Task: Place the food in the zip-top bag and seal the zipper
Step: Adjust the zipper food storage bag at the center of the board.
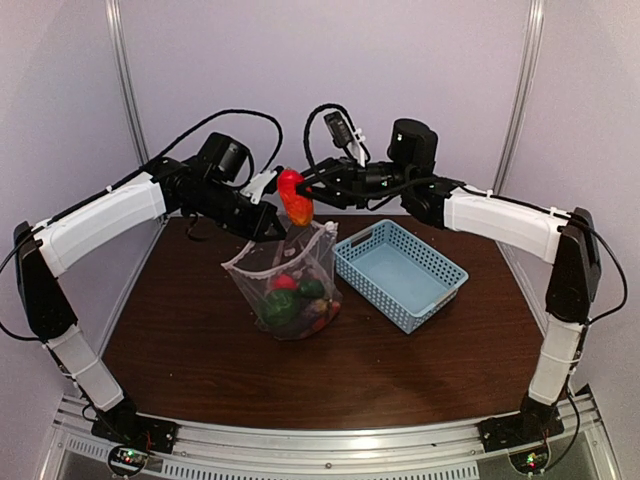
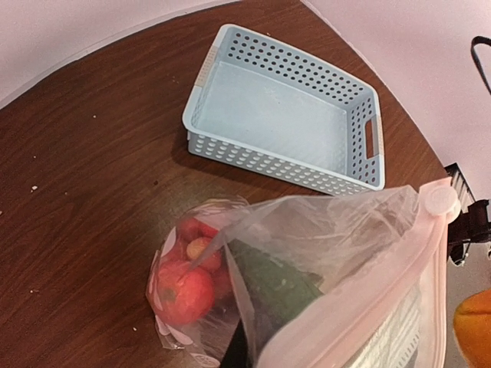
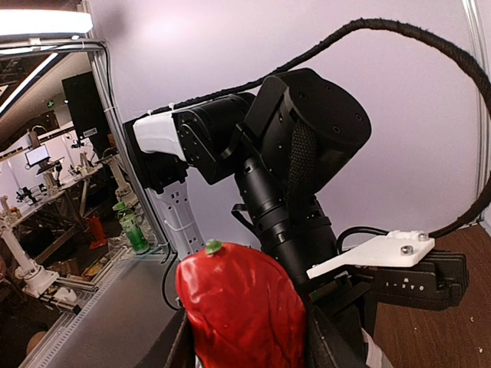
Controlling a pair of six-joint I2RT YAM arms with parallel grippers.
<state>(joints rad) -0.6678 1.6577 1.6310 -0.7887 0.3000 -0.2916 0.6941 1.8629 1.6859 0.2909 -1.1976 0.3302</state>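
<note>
Food (image 1: 292, 300) is mostly bagged; zip-top bag (image 1: 262, 272) is pinched by left end effector (image 1: 272, 222), red piece (image 1: 293, 198) by right end effector (image 3: 249, 349); zipper (image 2: 434, 253) is not yet sealed

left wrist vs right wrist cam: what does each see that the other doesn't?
Left wrist only: the blue basket, the bag with its zipper, red and green food inside. Right wrist only: the right gripper clamped on a red toy, left arm behind. Both: brown table; the orange-red blob at the left view's edge may be that toy.

Crinkly plastic bag (image 1: 290, 275), glossy red toy (image 3: 244, 310) (smooth), matt plastic basket (image 1: 400, 272)
</note>
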